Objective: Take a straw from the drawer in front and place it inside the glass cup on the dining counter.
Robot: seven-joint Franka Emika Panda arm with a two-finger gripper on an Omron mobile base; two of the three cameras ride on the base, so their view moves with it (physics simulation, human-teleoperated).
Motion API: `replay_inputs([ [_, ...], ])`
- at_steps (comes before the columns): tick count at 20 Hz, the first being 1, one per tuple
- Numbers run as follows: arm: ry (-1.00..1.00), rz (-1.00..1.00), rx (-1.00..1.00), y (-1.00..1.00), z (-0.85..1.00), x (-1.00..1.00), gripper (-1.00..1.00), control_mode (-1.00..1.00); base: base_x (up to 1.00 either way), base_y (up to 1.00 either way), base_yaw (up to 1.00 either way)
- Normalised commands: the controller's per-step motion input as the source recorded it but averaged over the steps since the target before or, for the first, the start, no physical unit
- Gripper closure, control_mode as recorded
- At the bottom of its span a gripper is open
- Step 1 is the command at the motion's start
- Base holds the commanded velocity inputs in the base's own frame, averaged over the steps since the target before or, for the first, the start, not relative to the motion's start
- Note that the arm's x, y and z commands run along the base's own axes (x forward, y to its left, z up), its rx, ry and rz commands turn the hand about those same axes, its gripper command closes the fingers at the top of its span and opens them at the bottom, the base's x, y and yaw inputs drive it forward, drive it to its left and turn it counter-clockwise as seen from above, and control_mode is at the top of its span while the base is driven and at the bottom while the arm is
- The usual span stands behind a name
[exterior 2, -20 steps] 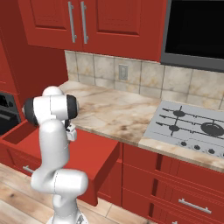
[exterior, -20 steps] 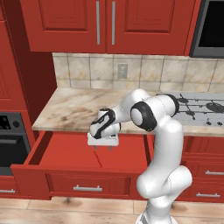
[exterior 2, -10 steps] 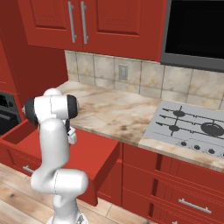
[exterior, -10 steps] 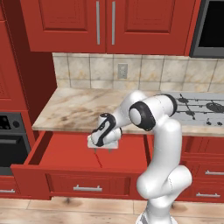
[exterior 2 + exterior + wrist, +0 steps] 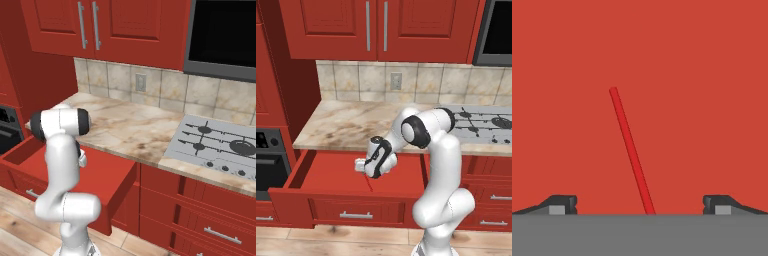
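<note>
One straw on drawer floor, w/ jaws spread.

Base views flanking open drawer — hand view close above.

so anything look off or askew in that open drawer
Nothing stands out. The straw lies flat on the floor of the open drawer, unbroken, between the spread fingers of the gripper.
</note>
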Motion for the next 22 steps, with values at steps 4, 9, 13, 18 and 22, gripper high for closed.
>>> replay_inputs([
  [4,-0.04,0.00,0.00,0.09,0.00,0.31,-1.00,-1.00,0.00,0.00,0.00],
  [9,0.00,0.00,0.00,0.14,-0.08,0.29,-1.00,-1.00,0.00,0.00,0.00],
  [13,0.00,0.00,0.00,0.05,-0.18,0.29,-1.00,-1.00,0.00,0.00,0.00],
  [18,0.00,0.00,0.00,0.00,-0.22,0.29,-1.00,-1.00,0.00,0.00,0.00],
  [22,0.00,0.00,0.00,0.00,-0.27,0.21,-1.00,-1.00,0.00,0.00,0.00],
])
